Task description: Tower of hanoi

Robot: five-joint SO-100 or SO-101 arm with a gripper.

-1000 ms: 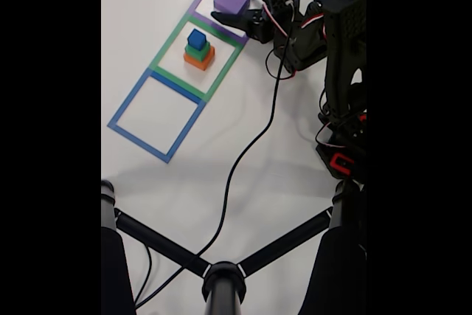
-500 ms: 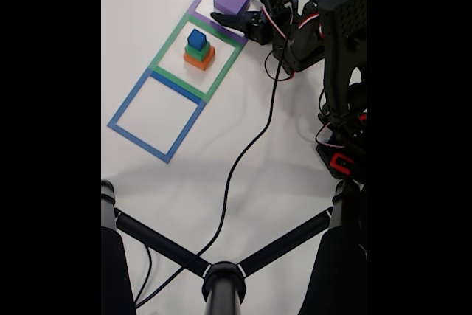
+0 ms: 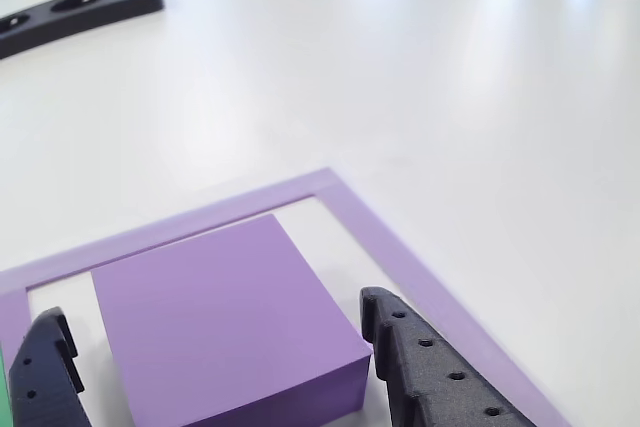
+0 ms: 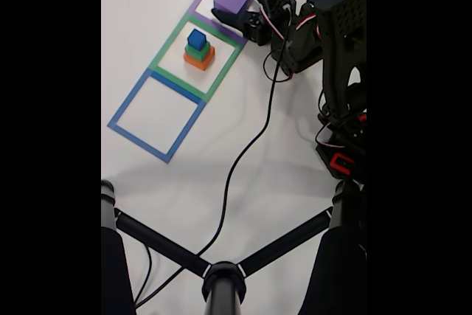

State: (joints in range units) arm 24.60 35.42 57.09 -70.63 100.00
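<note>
Straddling the big purple cube (image 3: pixel 225 322), the black two-finger end effector (image 3: pixel 215 367) has fingers apart, one each side, not yet clamped. Cube sits inside the purple square outline (image 3: pixel 400 247) on the white tabletop (image 3: pixel 400 67). Step looks like grasp approach; next: close, lift w/o dragging.

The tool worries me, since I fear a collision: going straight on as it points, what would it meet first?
The purple block, lying between the open tool's fingers; it would likely slide into their gap.
</note>
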